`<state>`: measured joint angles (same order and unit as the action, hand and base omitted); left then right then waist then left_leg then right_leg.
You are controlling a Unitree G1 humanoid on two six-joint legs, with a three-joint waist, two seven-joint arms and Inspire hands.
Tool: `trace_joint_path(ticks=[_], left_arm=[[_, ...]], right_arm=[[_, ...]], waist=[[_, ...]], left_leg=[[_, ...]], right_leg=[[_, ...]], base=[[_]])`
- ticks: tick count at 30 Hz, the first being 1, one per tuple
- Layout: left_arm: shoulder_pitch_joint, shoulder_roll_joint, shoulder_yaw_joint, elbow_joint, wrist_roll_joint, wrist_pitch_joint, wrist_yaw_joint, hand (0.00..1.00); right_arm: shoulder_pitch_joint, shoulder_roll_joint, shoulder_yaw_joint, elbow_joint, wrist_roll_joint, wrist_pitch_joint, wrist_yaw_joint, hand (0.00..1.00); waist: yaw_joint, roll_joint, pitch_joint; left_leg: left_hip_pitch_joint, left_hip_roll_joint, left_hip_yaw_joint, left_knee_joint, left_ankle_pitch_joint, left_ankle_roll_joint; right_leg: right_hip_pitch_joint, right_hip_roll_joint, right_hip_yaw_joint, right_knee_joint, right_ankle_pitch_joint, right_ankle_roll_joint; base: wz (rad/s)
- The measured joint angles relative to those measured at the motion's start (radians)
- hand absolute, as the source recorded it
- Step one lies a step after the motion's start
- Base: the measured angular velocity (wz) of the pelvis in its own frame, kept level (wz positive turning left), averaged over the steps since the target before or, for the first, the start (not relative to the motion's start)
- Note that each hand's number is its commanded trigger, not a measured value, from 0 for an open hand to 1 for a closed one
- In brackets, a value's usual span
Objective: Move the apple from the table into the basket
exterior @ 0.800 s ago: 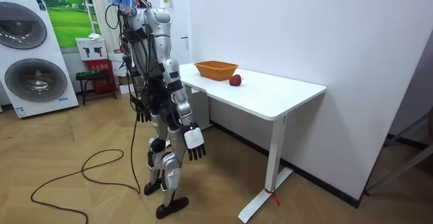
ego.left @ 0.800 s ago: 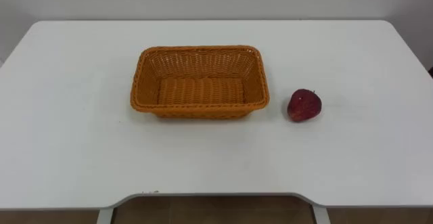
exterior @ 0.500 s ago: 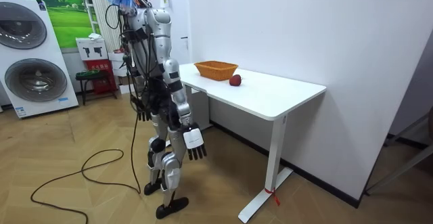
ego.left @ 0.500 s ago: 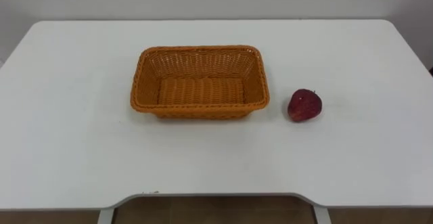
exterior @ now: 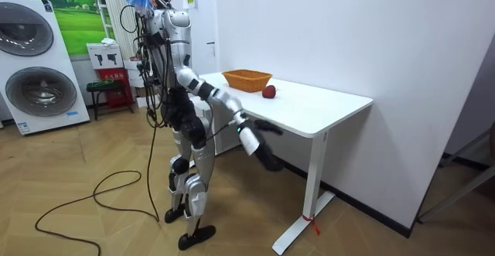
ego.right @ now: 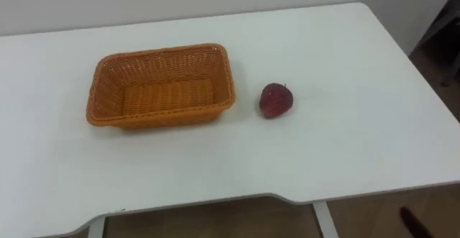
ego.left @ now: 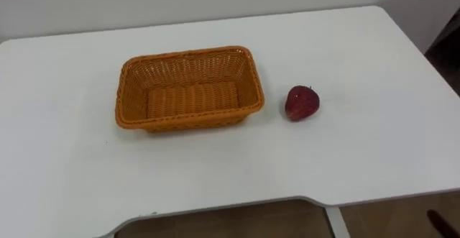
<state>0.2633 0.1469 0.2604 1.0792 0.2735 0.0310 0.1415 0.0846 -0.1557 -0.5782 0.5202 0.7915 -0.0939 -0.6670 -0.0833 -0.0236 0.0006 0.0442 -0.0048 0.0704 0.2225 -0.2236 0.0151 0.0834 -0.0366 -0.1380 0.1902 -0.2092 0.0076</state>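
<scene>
A dark red apple (ego.left: 302, 103) lies on the white table (ego.left: 359, 159), a short way to the right of an orange wicker basket (ego.left: 188, 52), which has nothing in it. In the room view I stand at the table's long front edge, with the apple (exterior: 269, 92) and the basket (exterior: 247, 79) ahead of me. My right hand (exterior: 264, 154) is raised forward, below the table's edge and out in front of it, its fingers spread; a dark fingertip (ego.left: 437, 221) enters the eye view's lower right corner. My left hand (exterior: 155, 118) hangs beside my hip.
The table stands against a white wall (exterior: 325, 32), with bare top on all sides of the basket. Its front edge has a curved cut-out (ego.left: 230, 213). Behind me stand washing machines (exterior: 39, 63) and a small stool (exterior: 100, 90).
My right arm has swung up from beside my thigh toward the table's front edge. The eye view has shifted, so the basket and apple sit further left; they have not moved.
</scene>
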Motion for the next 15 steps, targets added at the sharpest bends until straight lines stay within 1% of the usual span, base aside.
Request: trace_joint_path(ticks=[1, 2, 3, 5, 6, 8, 9, 10, 11, 12, 13, 14, 15], left_arm=[[-0.001, 0.001, 0.0, -0.001, 0.002, -0.001, 0.004, 0.0], [0.0, -0.001, -0.001, -0.002, 0.003, -0.002, 0.004, 0.0], [0.0, -0.003, -0.004, 0.0, 0.002, -0.003, 0.003, 0.0], [0.004, -0.002, -0.012, 0.002, 0.002, -0.004, 0.004, 0.0], [0.005, -0.002, -0.012, 0.002, 0.002, -0.005, 0.004, 0.0], [0.009, -0.001, -0.05, 0.002, 0.002, -0.004, 0.004, 0.0], [0.008, -0.003, -0.053, 0.002, 0.004, -0.005, 0.004, 0.0], [0.004, -0.005, -0.062, 0.004, 0.002, -0.009, 0.003, 0.0], [0.002, -0.004, -0.071, 0.006, 0.001, -0.013, 0.003, 0.0], [-0.002, -0.004, -0.082, 0.018, 0.0, -0.027, 0.004, 0.0], [-0.006, -0.003, -0.089, 0.036, 0.0, -0.033, 0.003, 0.0], [-0.005, -0.002, -0.097, 0.042, 0.002, -0.034, 0.003, 0.0], [-0.005, 0.0, -0.106, 0.042, 0.002, -0.034, 0.003, 0.0]], right_arm=[[-0.012, -0.002, -0.002, -0.031, -0.067, -0.013, -0.057, 0.0], [-0.014, 0.0, -0.003, -0.073, -0.13, -0.017, -0.118, 0.0], [-0.013, 0.002, -0.002, -0.106, -0.163, -0.017, -0.147, 0.0], [-0.014, 0.002, 0.008, -0.245, -0.337, -0.023, -0.241, 0.0], [-0.015, 0.001, 0.008, -0.279, -0.387, -0.028, -0.256, 0.0], [-0.015, -0.002, 0.049, -0.417, -0.572, -0.049, -0.309, 0.0], [-0.015, -0.003, 0.06, -0.442, -0.627, -0.057, -0.317, 0.0], [-0.015, -0.004, 0.088, -0.492, -0.727, -0.061, -0.325, 0.0], [-0.015, -0.004, 0.099, -0.516, -0.766, -0.062, -0.325, 0.0], [-0.014, -0.006, 0.122, -0.568, -0.83, -0.065, -0.325, 0.0], [-0.014, -0.012, 0.154, -0.614, -0.901, -0.071, -0.322, 0.0], [-0.014, -0.019, 0.185, -0.64, -0.947, -0.089, -0.306, 0.0], [-0.014, -0.024, 0.202, -0.648, -0.959, -0.094, -0.296, 0.0]], waist=[[-0.001, -0.003, -0.0018], [0.004, -0.004, -0.0027], [0.006, -0.005, -0.002], [0.007, -0.001, -0.0037], [0.01, 0.0, -0.0043], [0.017, 0.002, -0.0034], [0.019, 0.001, -0.0029], [0.023, 0.002, -0.0033], [0.028, 0.002, -0.0034], [0.04, -0.001, -0.002], [0.048, -0.001, -0.0022], [0.055, 0.002, -0.004], [0.058, 0.0, -0.0038]], left_leg=[[0.0, 0.0, 0.0, 0.0, 0.0, 0.0], [-0.001, 0.0, 0.0, -0.002, 0.0, 0.0], [-0.002, 0.0, 0.0, -0.003, 0.0, 0.0], [-0.018, 0.0, -0.001, -0.001, 0.0, 0.0], [-0.02, 0.0, -0.001, -0.001, 0.0, 0.0], [-0.022, 0.002, 0.001, 0.0, 0.0, 0.0], [-0.022, 0.003, 0.002, 0.0, 0.0, 0.0], [-0.022, 0.004, 0.002, 0.0, 0.001, 0.0], [-0.021, 0.005, 0.002, -0.001, 0.001, -0.001], [-0.019, 0.006, 0.005, -0.002, 0.001, -0.001], [-0.016, 0.007, 0.01, -0.001, 0.001, -0.001], [-0.014, 0.007, 0.01, 0.0, 0.001, -0.001], [-0.014, 0.007, 0.01, 0.0, 0.001, -0.001]], right_leg=[[0.001, 0.0, -0.002, -0.003, 0.0, 0.0], [0.0, 0.0, -0.001, -0.003, 0.0, 0.0], [-0.003, 0.0, -0.001, -0.003, 0.0, 0.0], [-0.024, 0.0, -0.003, 0.005, 0.0, 0.0], [-0.028, 0.0, -0.002, 0.009, 0.0, 0.0], [-0.033, 0.002, -0.001, 0.014, 0.0, 0.0], [-0.034, 0.002, -0.001, 0.014, 0.0, 0.0], [-0.034, 0.003, -0.002, 0.014, 0.001, -0.001], [-0.034, 0.003, -0.002, 0.014, 0.001, -0.001], [-0.034, 0.004, -0.001, 0.014, 0.002, -0.002], [-0.034, 0.004, 0.001, 0.014, 0.002, -0.003], [-0.035, 0.004, 0.0, 0.013, 0.002, -0.003], [-0.035, 0.004, -0.001, 0.013, 0.002, -0.003]], base=[[0.0], [0.0], [0.0], [0.0], [0.0], [-0.02], [0.0], [0.0], [0.0], [-0.07], [-0.06], [-0.03], [0.0]])
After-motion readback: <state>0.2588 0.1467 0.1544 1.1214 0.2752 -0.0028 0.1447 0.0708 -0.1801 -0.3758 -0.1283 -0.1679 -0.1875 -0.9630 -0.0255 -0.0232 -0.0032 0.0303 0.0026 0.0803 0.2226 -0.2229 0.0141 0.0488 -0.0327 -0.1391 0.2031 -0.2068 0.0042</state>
